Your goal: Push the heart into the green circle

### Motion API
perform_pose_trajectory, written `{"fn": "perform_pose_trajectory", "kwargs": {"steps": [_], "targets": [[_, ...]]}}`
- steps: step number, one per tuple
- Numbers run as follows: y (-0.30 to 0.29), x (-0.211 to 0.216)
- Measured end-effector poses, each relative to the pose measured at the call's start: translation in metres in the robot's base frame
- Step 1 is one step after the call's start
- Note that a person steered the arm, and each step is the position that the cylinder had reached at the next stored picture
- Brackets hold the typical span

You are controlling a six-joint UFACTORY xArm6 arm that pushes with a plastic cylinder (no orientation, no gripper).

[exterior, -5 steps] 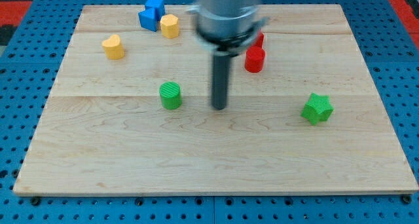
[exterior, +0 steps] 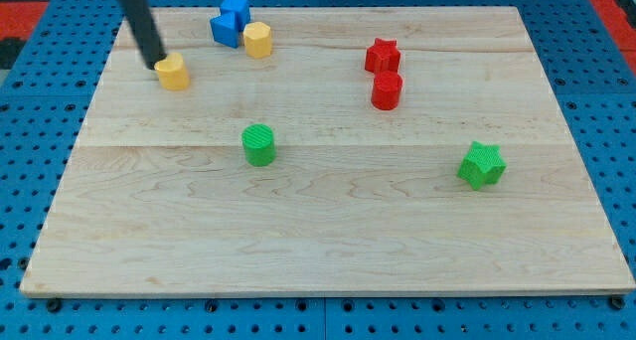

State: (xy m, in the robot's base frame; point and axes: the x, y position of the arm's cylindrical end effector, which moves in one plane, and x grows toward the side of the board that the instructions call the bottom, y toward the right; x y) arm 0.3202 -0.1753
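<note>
**A:** Rod position?

**B:** My tip sits upper left of the frame, at the upper-left edge of the yellow heart; touching or just beside, I cannot tell. No pincer on this rig, so no jaw state to log.

**A:** Target?

**B:** Green circle, centre-left of the table, well apart from the heart, lower right of it.

**A:** Other stock?

**B:** Blue blocks at top, yellow block touching them. Red star above red cylinder, upper right. Green star, right.
</note>
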Motion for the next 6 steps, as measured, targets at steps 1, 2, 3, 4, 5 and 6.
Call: {"fn": "perform_pose_trajectory", "kwargs": {"steps": [1, 2, 3, 4, 5, 6], "targets": [[0.07, 0.052], [0.07, 0.049], [0.114, 0.059], [0.089, 0.062], [0.072, 0.068], [0.069, 0.094]]}}
